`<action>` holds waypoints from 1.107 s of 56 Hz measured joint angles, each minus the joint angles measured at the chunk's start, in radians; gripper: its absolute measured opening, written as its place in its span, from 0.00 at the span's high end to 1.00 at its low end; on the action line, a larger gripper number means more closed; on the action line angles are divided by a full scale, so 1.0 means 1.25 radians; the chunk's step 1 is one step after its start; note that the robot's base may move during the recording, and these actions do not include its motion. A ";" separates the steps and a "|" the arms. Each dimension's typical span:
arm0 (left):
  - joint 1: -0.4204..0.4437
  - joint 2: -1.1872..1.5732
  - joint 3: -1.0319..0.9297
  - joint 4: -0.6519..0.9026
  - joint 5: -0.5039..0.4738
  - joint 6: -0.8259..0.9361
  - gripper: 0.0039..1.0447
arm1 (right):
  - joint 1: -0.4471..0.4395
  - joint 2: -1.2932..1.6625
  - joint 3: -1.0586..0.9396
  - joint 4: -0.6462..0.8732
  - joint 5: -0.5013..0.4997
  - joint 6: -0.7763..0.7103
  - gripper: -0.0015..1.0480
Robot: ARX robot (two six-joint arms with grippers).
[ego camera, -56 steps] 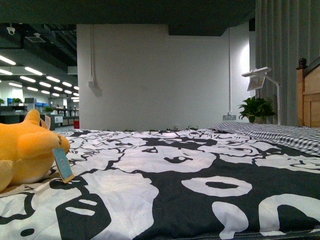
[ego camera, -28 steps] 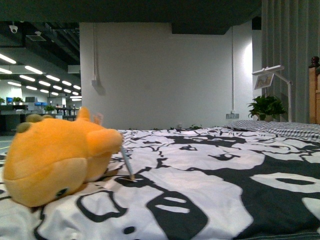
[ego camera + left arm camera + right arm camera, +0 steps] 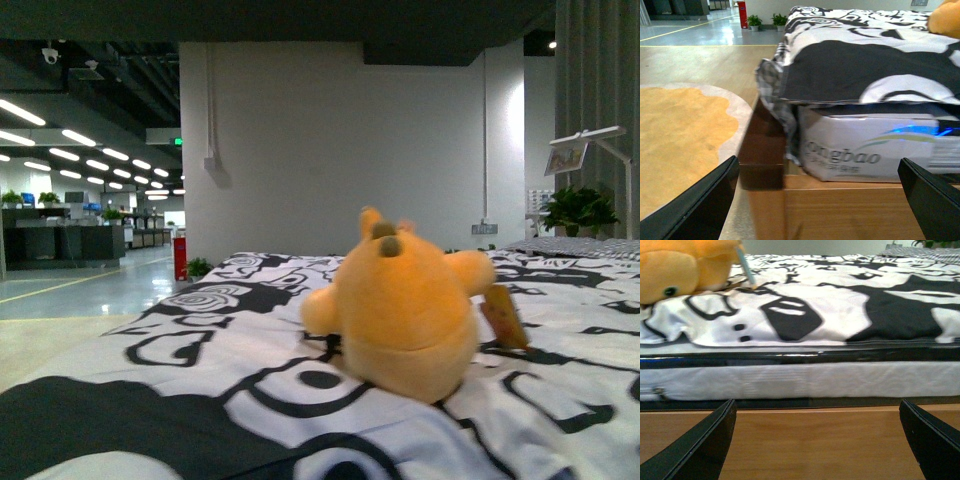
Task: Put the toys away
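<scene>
My left gripper (image 3: 817,165) and right gripper (image 3: 817,405) gape empty; the plush toy (image 3: 400,320) looks light, squashy, so I'd pinch its body.

The plush toy (image 3: 400,310) is coloured orange-yellow, and its tag (image 3: 503,317) is seen as orange-brown. The bedspread (image 3: 200,340) is printed in bold black-and-white shapes. The bed frame (image 3: 800,440) is shown in warm brown wood, the rug (image 3: 680,135) in mustard orange edged pale grey.

White wall (image 3: 340,150) behind the black-and-white bedcover (image 3: 180,350); strip lights (image 3: 70,155) (lit) line the office ceiling at left.
</scene>
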 joint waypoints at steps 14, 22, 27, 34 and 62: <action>-0.001 -0.001 0.000 0.000 -0.002 0.000 0.06 | -0.001 0.001 0.000 0.000 -0.004 0.000 0.06; -0.001 -0.001 0.000 0.000 -0.002 0.000 0.06 | -0.001 0.001 0.000 0.000 -0.003 0.000 0.06; -0.001 -0.001 0.000 0.000 -0.002 0.000 0.06 | -0.001 0.001 0.000 0.000 -0.003 0.000 0.06; -0.001 -0.001 0.000 0.000 -0.002 0.000 0.06 | 0.018 0.010 0.002 -0.012 0.068 -0.006 0.06; -0.001 -0.001 0.000 0.000 -0.001 0.000 0.06 | 0.066 0.490 0.157 0.343 0.197 -0.027 0.06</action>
